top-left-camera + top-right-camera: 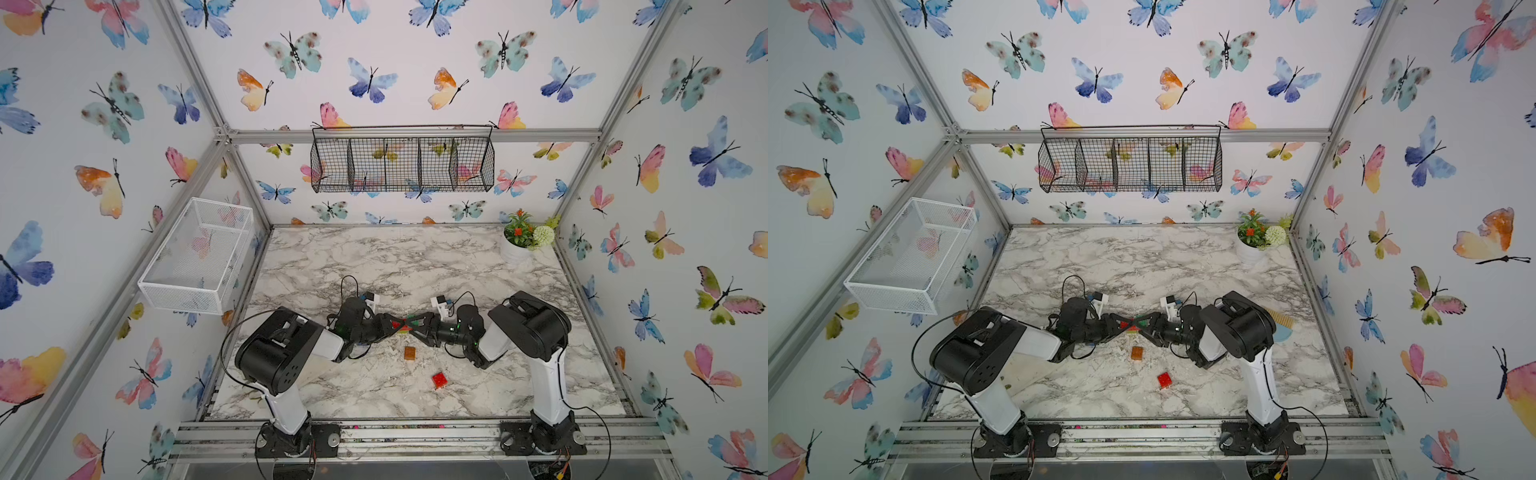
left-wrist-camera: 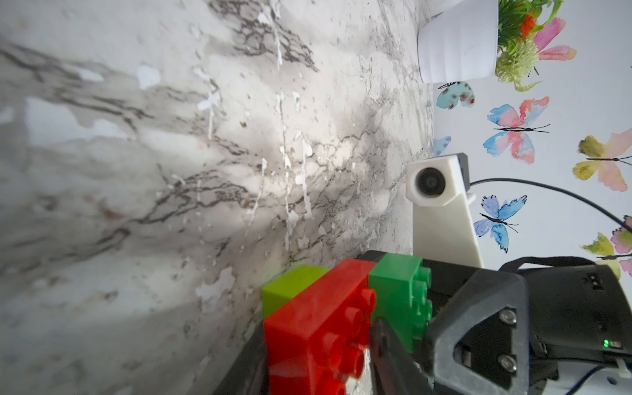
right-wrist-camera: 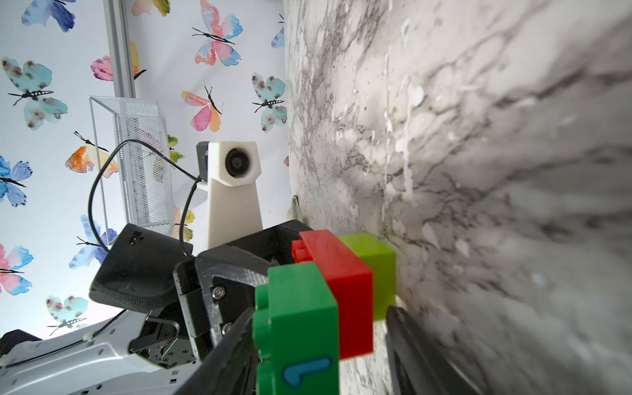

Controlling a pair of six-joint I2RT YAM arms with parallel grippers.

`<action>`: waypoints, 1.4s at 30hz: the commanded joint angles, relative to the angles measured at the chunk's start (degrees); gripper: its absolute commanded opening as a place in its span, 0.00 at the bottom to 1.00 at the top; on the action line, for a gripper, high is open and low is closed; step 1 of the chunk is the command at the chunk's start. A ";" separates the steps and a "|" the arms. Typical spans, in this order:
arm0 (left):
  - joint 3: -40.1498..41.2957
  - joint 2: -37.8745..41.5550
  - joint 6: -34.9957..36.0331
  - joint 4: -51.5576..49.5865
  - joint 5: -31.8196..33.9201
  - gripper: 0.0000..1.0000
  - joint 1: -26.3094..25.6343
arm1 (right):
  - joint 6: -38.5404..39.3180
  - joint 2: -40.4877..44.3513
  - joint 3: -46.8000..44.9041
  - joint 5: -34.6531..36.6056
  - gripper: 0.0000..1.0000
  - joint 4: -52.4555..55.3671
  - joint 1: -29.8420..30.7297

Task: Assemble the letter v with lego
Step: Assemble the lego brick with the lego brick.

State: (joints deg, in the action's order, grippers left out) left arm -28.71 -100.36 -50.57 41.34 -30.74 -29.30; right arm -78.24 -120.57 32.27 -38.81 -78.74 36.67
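I see left pincer (image 2: 313,362) clamped on longer red brick (image 2: 318,307), mid-table; right pincer (image 3: 318,349) straddles dark green brick (image 3: 297,307), grip unclear. Loose orange brick (image 1: 409,353) at six o'clock. Risk: uneven squeeze pops lime green brick (image 2: 290,287) off.

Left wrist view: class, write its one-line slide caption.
Lime green brick, red brick and dark green brick stacked stepwise, marble table and potted plant behind.
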 commanded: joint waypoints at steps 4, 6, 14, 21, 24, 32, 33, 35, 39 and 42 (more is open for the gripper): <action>3.13 -4.71 1.35 -17.00 5.44 0.44 -0.06 | -0.98 -1.35 0.42 0.05 0.64 -3.20 -0.37; 3.07 -4.81 1.35 -16.97 5.45 0.44 -0.10 | -0.30 -1.33 0.51 0.30 0.64 -1.95 -0.34; 2.96 -5.10 1.35 -16.93 5.37 0.44 -0.07 | -1.16 -3.88 -0.17 0.84 0.51 -5.17 -0.37; 3.01 -5.44 1.35 -16.99 5.34 0.44 -0.07 | 0.54 -3.68 -0.72 1.19 0.41 -3.99 -0.37; 2.88 -5.25 1.26 -17.00 5.31 0.44 -0.11 | 2.08 -3.05 -1.22 1.65 0.33 -1.94 -0.36; 3.04 0.03 0.47 -18.80 6.72 0.61 -0.13 | 3.53 -3.01 -2.48 2.77 0.30 -1.05 -0.37; 3.24 1.13 0.30 -19.01 7.18 0.62 -0.11 | 3.61 -2.94 -2.52 2.76 0.29 -1.01 -0.36; 3.90 4.09 -0.18 -19.82 8.25 0.65 0.00 | 4.01 -2.41 -2.60 3.03 0.29 -0.35 -0.37; 4.84 10.06 -0.74 -22.63 10.73 0.68 0.10 | 5.16 -1.25 -2.32 3.30 0.29 1.89 -0.37; 5.41 14.90 -0.37 -25.48 12.42 0.70 0.13 | 6.42 -0.16 -2.04 3.47 0.28 4.09 -0.37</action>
State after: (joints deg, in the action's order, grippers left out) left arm -25.30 -87.77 -51.00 27.88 -23.53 -29.36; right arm -74.61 -121.25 31.14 -37.15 -81.73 36.67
